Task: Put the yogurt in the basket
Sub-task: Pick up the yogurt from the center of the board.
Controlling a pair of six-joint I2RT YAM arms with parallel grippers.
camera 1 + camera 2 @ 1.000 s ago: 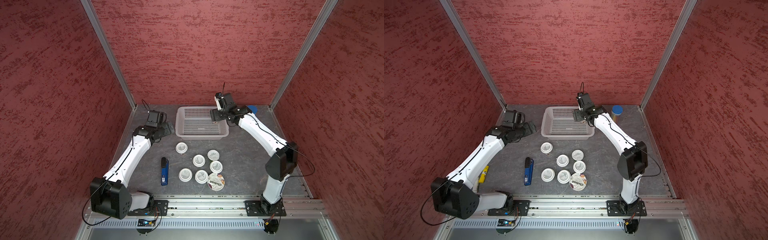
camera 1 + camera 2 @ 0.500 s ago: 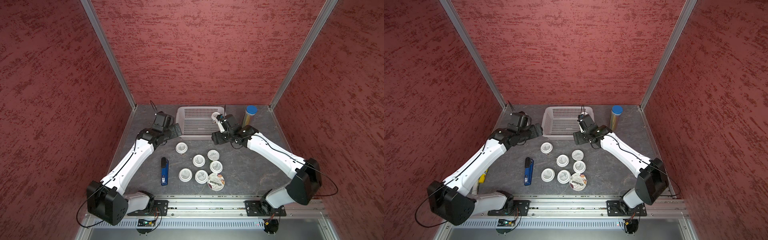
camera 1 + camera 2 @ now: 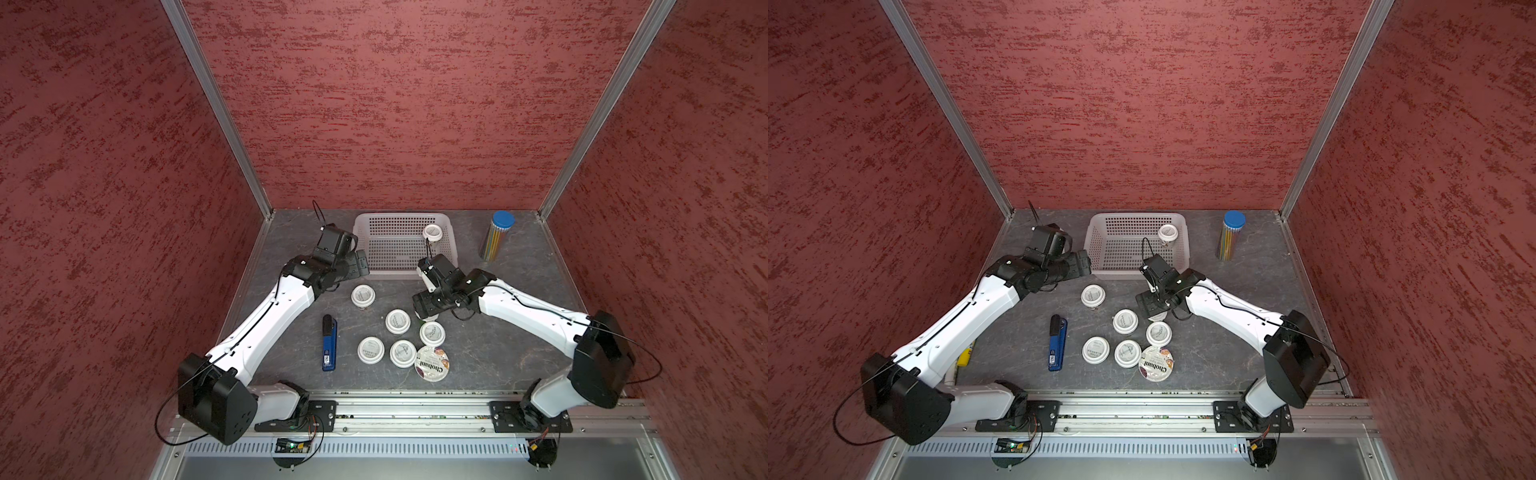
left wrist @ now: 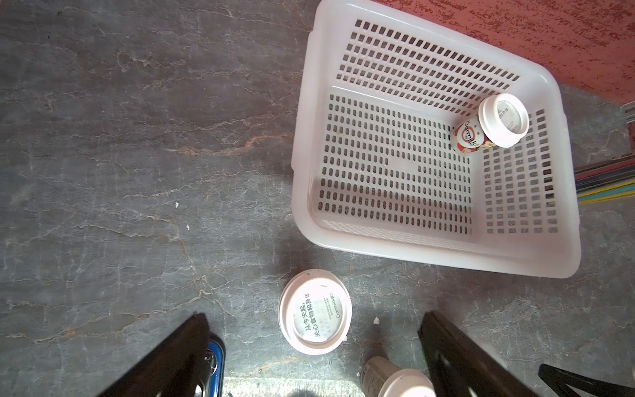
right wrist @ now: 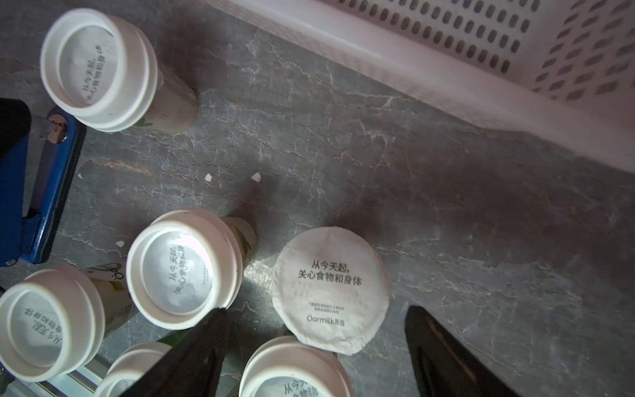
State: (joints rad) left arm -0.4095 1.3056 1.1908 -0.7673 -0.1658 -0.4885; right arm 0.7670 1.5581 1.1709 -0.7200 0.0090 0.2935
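We're over the dark grey stone-patterned bench (image 3: 498, 332), and the pale greyish-white perforated plastic basket (image 3: 362, 249) sits at the far side, close to the back wall. One small round yogurt cup with a white lid (image 3: 432, 232) is already in there, tucked into the far right corner.

The other yogurt cups are out on the bench in front of the basket. A lone cup (image 3: 363, 296) stands nearest the basket's front left. In front of it comes a cluster of small white-lidded cups, with the wider Chobani-lidded cup (image 3: 432, 363) just beside them at the near edge.

Now the left tool (image 3: 359, 264): jaws spread wide, nothing in them, parked just beside the basket's near left corner. In its wrist view the lone cup (image 4: 314, 311) lies between the two black fingers (image 4: 192, 343), clear of both.

Over to the right tool (image 3: 424, 309), above the far edge of the cluster. Its jaws are apart too, and empty. Its wrist view shows a cup with a flat white foil lid (image 5: 330, 288) sitting between the fingers (image 5: 439, 343), with bare bench showing on either side. In both top views that cup is nearly hidden under the tool; we catch only a sliver.

A blue stapler (image 3: 329, 343) lies left of the cluster. A tall blue-capped tube of coloured pencils (image 3: 496, 235) stands right of the basket, well apart from both tools.
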